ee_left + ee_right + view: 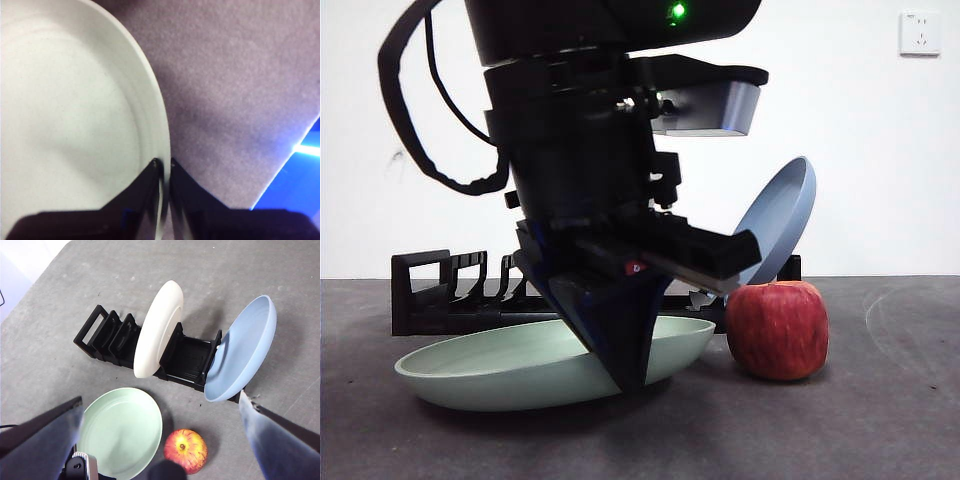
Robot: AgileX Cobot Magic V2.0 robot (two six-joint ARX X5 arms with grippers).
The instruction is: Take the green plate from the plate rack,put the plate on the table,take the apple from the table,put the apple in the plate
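The green plate point(510, 362) lies low on the table point(880, 420) in front of the plate rack point(440, 305), its right side a little raised. My left gripper point(625, 375) is shut on the plate's near-right rim; the left wrist view shows the jaws point(165, 167) pinching the rim of the plate point(75, 125). The dark red apple point(777, 330) stands on the table just right of the plate, apart from it. My right gripper point(161, 399) is open and empty high above, looking down on the plate point(122, 432), the apple point(185, 450) and the rack point(185, 357).
A blue plate point(782, 215) leans in the rack's right end behind the apple. A cream-white plate point(157, 330) stands in the rack's middle, hidden by the arm in the front view. A wall socket point(919, 32) is at the back right.
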